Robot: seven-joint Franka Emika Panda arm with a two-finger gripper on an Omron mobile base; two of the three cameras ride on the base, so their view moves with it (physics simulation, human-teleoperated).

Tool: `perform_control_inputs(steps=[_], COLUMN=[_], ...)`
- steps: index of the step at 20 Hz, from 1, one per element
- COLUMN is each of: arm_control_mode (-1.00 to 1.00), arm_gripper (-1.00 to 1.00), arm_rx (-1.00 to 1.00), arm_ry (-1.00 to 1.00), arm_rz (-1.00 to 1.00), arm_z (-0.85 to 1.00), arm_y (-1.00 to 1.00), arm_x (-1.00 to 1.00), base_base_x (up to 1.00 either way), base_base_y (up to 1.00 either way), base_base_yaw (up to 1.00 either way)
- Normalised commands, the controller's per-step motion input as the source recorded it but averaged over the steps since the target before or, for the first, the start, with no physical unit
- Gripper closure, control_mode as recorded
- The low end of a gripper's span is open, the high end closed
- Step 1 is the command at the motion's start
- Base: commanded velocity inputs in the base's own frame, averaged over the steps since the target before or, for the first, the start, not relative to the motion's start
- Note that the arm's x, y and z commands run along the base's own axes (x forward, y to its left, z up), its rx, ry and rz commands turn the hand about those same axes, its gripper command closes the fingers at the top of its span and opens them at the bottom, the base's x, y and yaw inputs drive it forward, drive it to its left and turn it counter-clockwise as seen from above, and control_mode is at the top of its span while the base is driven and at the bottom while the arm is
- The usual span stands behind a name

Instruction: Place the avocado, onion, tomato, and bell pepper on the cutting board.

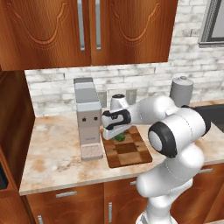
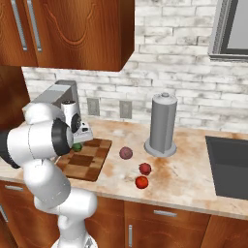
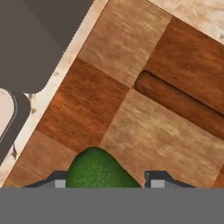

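Gripper [image 3: 105, 183] is closed on the avocado [image 3: 97, 169] with its fingers still wide apart, one finger on each side of the green lump in the hand view; whether the fruit touches the wood below cannot be told. Avocado sits over the cutting board [image 1: 129, 153] near its back left corner, close to the board's left edge. Just beyond that edge stands the grey coffee machine [image 1: 87, 118], its base nearly touching the board, so the left side is tight. The right and front parts of the board are bare checker wood, with a shallow groove running near one edge. The board's front edge lies near the front edge of the countertop [image 1: 48, 153]. In the right base view the avocado [image 2: 77, 147] shows as a small green spot, half hidden behind the arm's elbow. The onion [image 2: 126, 153] lies on the countertop just right of the board, apart from it. Two red items [image 2: 143, 175] sit further right toward the front edge, close together; which is tomato and which is pepper is too small to tell. The grey paper-towel holder [image 2: 162, 126] stands behind them, and the sink [image 2: 230, 164] is cut off at the right.
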Motion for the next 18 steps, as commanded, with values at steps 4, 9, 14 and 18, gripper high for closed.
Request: perform_control_inputs(steps=[4, 9, 14, 18], arm_control_mode=[-1.0, -1.0, -1.0, -1.0], arm_gripper=[1.0, 1.0, 1.0, -1.0], arm_rx=[0.0, 0.0, 0.0, 0.0], arm_ry=[0.06, 0.06, 0.05, 0.01], arm_rz=[0.06, 0.04, 0.02, 0.01], arm_z=[-0.43, -0.45, -0.44, -0.39], arm_y=[0.11, 0.02, 0.0, 0.0], arm_x=[0.12, 0.01, 0.0, 0.0], base_base_x=[0.0, 0.0, 0.0, 0.0], base_base_y=[0.0, 0.0, 0.0, 0.0], base_base_yaw=[0.0, 0.0, 0.0, 0.0])
